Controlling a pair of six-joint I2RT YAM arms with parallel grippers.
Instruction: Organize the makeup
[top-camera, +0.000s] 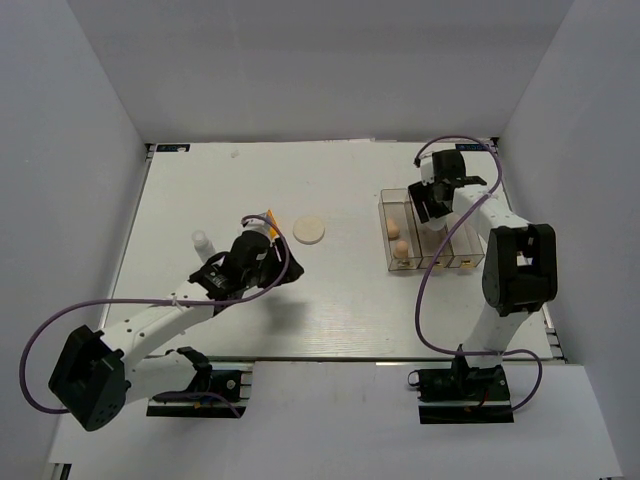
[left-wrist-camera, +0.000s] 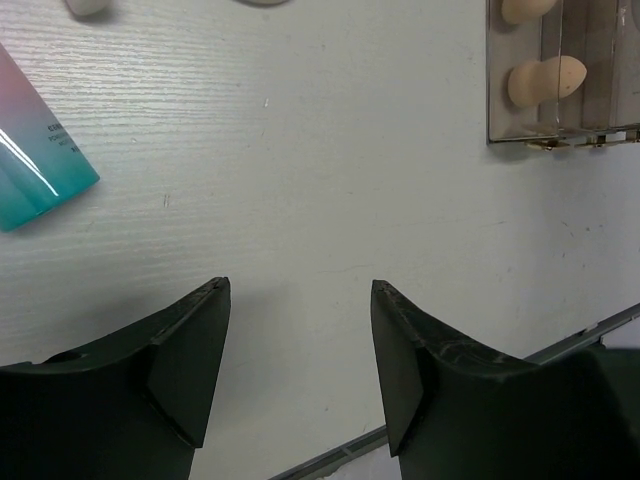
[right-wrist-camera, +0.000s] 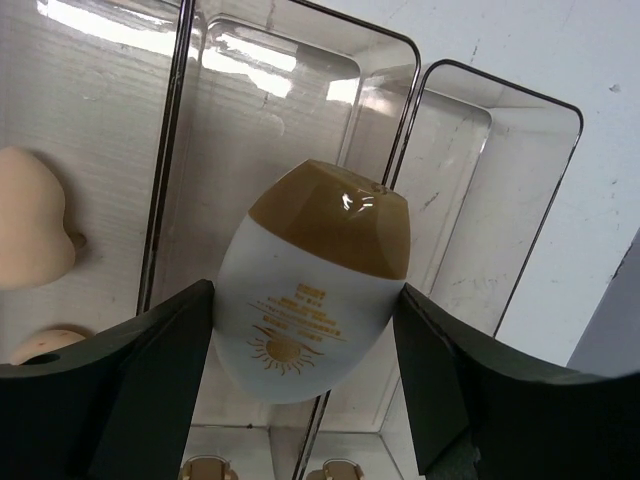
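My right gripper (right-wrist-camera: 305, 300) is opening around the white oval piece with a gold cap (right-wrist-camera: 310, 270) over the middle compartment of the clear box (right-wrist-camera: 400, 150). Two beige sponges (right-wrist-camera: 30, 230) lie in the box's left compartment (top-camera: 399, 240). My left gripper (left-wrist-camera: 300, 288) is open and empty above bare table. The white-pink-blue tube (left-wrist-camera: 35, 150) lies to its upper left. In the top view the left gripper (top-camera: 262, 258) partly hides the orange tube (top-camera: 267, 216). The round cream compact (top-camera: 311, 230) lies just to the right of it.
The clear three-compartment box (top-camera: 425, 262) stands at the right of the table, under the right arm. A small white piece (top-camera: 200, 240) lies left of the left gripper. The table's near edge (left-wrist-camera: 560, 345) shows below the left fingers. White walls enclose the table.
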